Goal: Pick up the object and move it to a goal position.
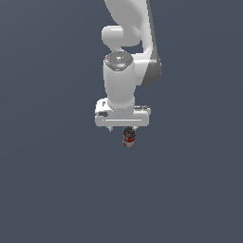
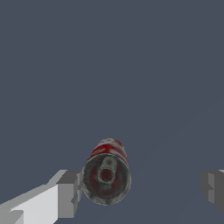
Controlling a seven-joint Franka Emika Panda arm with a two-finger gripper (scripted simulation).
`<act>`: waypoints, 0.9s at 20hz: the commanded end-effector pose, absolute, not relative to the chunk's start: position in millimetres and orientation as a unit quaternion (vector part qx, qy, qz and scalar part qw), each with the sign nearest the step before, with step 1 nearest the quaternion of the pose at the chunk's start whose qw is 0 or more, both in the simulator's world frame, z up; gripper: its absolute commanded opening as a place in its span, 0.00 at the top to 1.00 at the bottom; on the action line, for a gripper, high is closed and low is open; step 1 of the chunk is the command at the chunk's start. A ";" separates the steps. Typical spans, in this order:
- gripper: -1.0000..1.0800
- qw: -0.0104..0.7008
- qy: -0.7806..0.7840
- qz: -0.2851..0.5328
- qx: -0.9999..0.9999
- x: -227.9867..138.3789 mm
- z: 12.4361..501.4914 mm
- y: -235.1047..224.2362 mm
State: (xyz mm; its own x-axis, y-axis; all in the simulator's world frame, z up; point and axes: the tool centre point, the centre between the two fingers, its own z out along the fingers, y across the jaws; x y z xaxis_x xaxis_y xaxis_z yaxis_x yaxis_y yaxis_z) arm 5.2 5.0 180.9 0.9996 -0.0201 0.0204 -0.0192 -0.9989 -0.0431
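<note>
Can (image 2: 106, 173) touching open gripper (image 2: 142, 191) finger

the arm (image 1: 124, 71) hangs straight down, wrist vertical; the gripper (image 2: 142, 190) points downward with its fingers (image 2: 68, 192) spread wide apart.

White glossy arm (image 1: 124, 61), grey joint seams, white gripper (image 1: 122, 127) w/ grey pads (image 2: 70, 192)

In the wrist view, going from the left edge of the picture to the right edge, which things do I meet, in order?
One grey gripper finger → the small cylindrical can with red-and-white label and dark metallic top → open gap → the other grey finger.
</note>
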 end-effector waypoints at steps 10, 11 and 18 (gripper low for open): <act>0.04 0.015 0.056 -0.006 -0.998 -6.7 162.7 16.5; 0.04 0.014 0.064 -0.005 -0.998 -8.6 159.9 18.2; 0.04 0.006 0.116 -0.002 -0.993 -23.4 140.4 30.2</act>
State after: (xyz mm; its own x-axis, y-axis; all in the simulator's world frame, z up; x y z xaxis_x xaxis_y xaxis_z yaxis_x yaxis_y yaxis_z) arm -20.3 28.0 144.2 0.9780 -0.2085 0.0027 -0.2085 -0.9779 -0.0149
